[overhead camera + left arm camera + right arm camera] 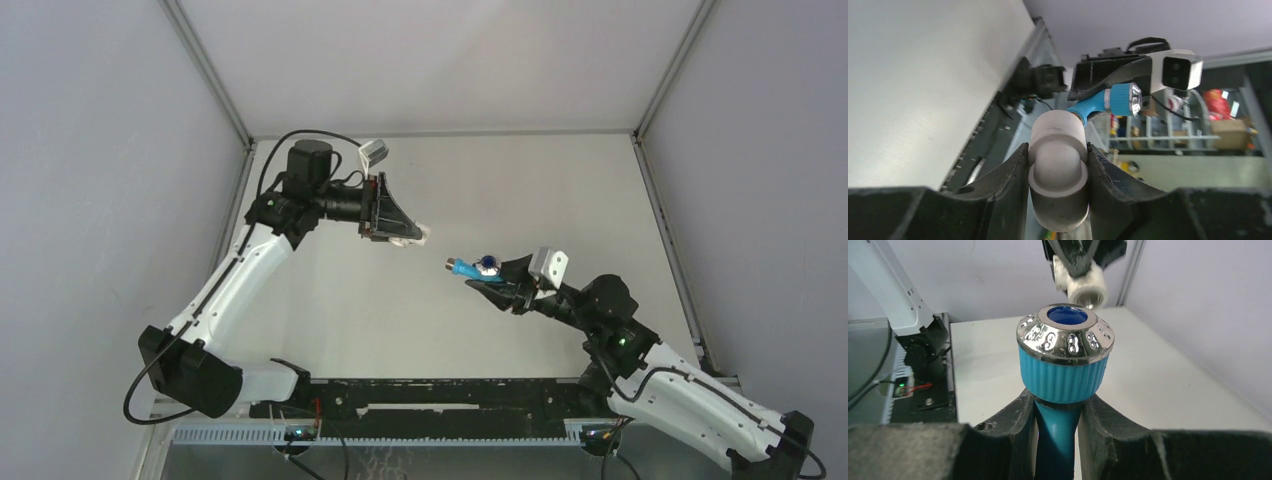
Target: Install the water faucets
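Note:
My right gripper (492,283) is shut on a bright-blue faucet (468,268) with a ribbed knob and chrome cap (1064,347), held above the table's middle. The jaws clamp the faucet's blue body (1057,437). My left gripper (405,236) is shut on a white elbow fitting (1057,170), seen at the finger ends (417,236). The fitting's open end faces the faucet, with a small gap between them. The faucet shows beyond the fitting in the left wrist view (1113,101). The fitting shows above the knob in the right wrist view (1087,287).
A white table (560,190) is bounded by grey walls and metal rails. A black rail with cabling (430,395) runs along the near edge between the arm bases.

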Controlling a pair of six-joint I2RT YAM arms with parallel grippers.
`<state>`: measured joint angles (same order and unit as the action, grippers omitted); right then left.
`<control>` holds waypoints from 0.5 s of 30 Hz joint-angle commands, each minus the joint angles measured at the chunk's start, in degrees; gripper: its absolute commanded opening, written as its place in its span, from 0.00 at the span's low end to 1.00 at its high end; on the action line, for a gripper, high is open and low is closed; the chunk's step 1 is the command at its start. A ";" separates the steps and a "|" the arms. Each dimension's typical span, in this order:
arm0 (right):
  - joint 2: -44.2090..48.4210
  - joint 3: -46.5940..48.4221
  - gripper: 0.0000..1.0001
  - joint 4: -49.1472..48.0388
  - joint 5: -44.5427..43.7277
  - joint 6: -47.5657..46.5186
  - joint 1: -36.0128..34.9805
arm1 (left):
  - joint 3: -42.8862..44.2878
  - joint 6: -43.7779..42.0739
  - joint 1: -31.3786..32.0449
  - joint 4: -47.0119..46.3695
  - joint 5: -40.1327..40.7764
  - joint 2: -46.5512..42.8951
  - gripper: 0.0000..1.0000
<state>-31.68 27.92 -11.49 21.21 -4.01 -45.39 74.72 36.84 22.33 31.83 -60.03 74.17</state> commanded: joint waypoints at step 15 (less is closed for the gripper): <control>-5.33 -0.41 0.00 -19.33 -14.69 -52.85 -18.84 | -2.36 12.01 -0.10 -3.60 -20.70 -2.08 0.00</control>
<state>-37.39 27.57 -25.54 10.59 -40.34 -59.83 73.69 46.63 22.33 30.13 -76.62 74.19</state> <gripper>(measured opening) 0.361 0.448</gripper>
